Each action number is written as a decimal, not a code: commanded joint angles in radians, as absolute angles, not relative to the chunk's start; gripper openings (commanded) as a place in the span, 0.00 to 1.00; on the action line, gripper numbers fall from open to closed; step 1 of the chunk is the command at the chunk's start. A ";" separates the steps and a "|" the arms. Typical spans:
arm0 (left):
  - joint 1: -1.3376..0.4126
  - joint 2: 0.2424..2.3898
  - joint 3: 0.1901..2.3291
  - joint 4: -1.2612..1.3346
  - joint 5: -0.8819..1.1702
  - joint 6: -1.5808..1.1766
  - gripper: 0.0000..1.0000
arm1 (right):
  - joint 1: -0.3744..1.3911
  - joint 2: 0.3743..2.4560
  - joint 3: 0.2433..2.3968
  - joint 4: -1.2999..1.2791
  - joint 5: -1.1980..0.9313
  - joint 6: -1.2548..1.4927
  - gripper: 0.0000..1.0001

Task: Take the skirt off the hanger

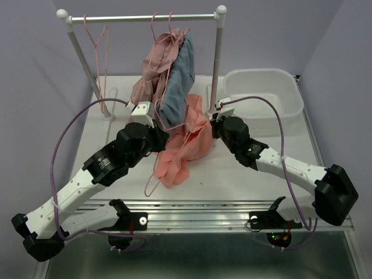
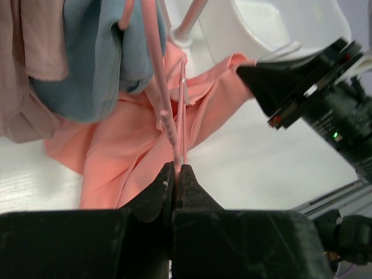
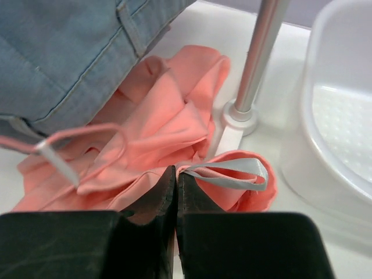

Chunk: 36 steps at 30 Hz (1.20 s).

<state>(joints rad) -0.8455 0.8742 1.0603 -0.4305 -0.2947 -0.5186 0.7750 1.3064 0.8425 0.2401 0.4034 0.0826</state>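
The salmon skirt (image 1: 187,145) lies bunched on the table between both grippers, still tangled with a thin pink hanger (image 2: 167,110). The hanger's loop pokes out at the skirt's near end (image 1: 150,187). My left gripper (image 2: 177,168) is shut on the hanger's pink wire, just above the skirt (image 2: 116,157). My right gripper (image 3: 176,171) is shut on the skirt's edge (image 3: 168,116), beside a grey ribbon loop (image 3: 235,174). A hanger clip (image 3: 55,158) shows to its left. In the top view the left gripper (image 1: 164,135) and the right gripper (image 1: 213,125) flank the skirt.
A clothes rack (image 1: 145,18) stands at the back with a blue denim garment (image 1: 180,72), a dusty pink garment (image 1: 154,70) and a bare pink hanger (image 1: 99,43). Its right pole (image 3: 258,52) stands near my right gripper. A white bin (image 1: 264,93) sits at the back right.
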 commanded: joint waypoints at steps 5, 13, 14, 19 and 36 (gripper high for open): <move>-0.853 0.868 1.072 -0.594 -0.228 -0.568 0.00 | 0.724 1.361 0.922 0.304 0.433 0.011 0.01; -0.853 0.864 1.129 -0.519 -0.345 -0.557 0.00 | 0.724 1.264 0.841 0.122 -0.013 0.026 0.60; -0.853 0.867 1.138 -0.515 -0.353 -0.557 0.00 | 0.724 1.247 0.836 0.101 -0.058 0.017 0.71; -0.851 0.891 1.189 -0.534 -0.371 -0.525 0.00 | 0.724 1.118 0.802 0.081 -0.178 -0.063 1.00; -0.854 0.887 1.259 -0.528 -0.295 -0.454 0.00 | 0.724 1.379 0.979 0.074 -0.124 -0.301 1.00</move>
<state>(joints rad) -0.8497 0.9073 1.2018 -0.5777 -0.3138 -0.4866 0.7265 1.3205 0.8978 0.0540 -0.1608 -0.2489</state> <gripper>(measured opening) 0.059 0.998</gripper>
